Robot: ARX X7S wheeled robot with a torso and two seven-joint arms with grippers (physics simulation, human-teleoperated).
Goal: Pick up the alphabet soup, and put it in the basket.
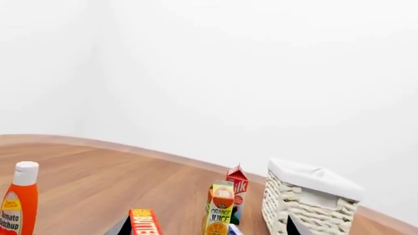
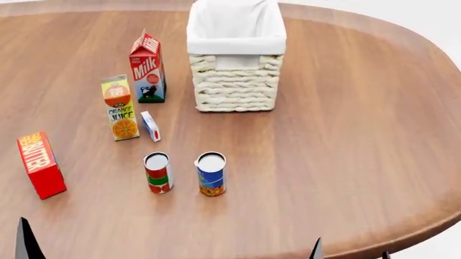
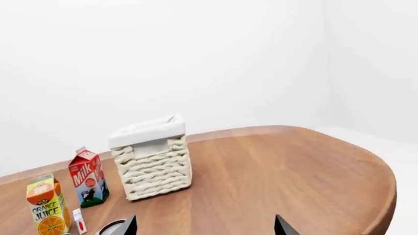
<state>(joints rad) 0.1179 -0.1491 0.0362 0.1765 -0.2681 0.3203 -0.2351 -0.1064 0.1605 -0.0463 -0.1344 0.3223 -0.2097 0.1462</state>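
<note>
The soup can (image 2: 211, 174) is a small cylinder with a blue label and flat silvery top, standing upright on the smooth wooden table (image 2: 346, 140), long axis vertical, just beside a red-and-green can (image 2: 157, 172). The woven wicker basket (image 2: 236, 65), boxy with white cloth lining, sits well behind it. Only dark fingertips (image 3: 125, 226) peek in, so can't tell how open either gripper is; neither is holding anything.

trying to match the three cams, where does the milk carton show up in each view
Head view: milk carton at upper left, just left of the basket.
Left wrist view: low centre, behind the orange juice carton.
Right wrist view: lower left, between the orange juice and the basket.
Shared landmark: the basket.
</note>
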